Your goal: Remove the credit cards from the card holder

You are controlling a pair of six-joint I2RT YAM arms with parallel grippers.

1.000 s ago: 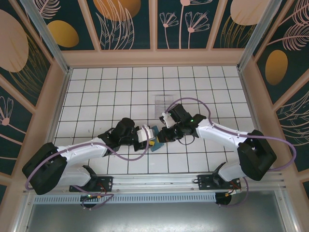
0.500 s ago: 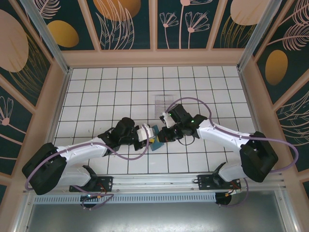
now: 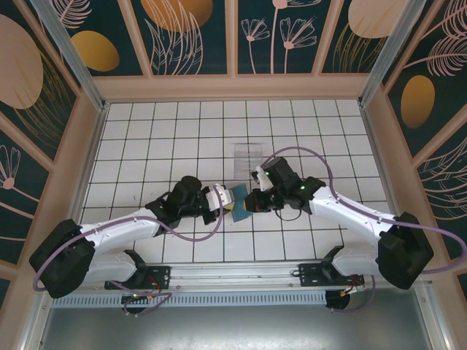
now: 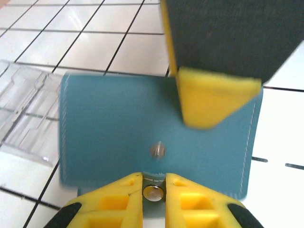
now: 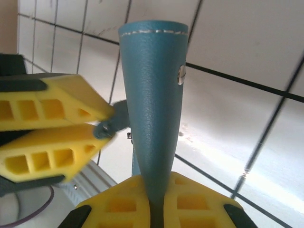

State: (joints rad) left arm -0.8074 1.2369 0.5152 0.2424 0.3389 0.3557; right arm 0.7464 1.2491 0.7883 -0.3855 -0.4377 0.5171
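The teal-blue card holder [image 3: 238, 203] hangs folded between my two grippers above the tiled floor. My right gripper [image 5: 159, 202] is shut on one edge of the card holder [image 5: 152, 90], which stands up out of its yellow fingers. My left gripper [image 4: 153, 191] is shut on the small strap tab [image 4: 153, 183], with the snap button between its pads. In the right wrist view the left fingers [image 5: 52, 111] pinch that strap tab [image 5: 115, 121] from the left. The card holder [image 4: 118, 123] is closed, and the credit cards are hidden.
A clear plastic tray [image 3: 248, 155] lies on the white tiles just beyond the grippers; the left wrist view has the tray [image 4: 23, 114] at the left. The right gripper's yellow finger [image 4: 211, 102] overlaps the card holder's top. Open tiles lie all around.
My left gripper has closed onto the strap tab. Both grippers and the card holder have shifted slightly away from the arm bases.
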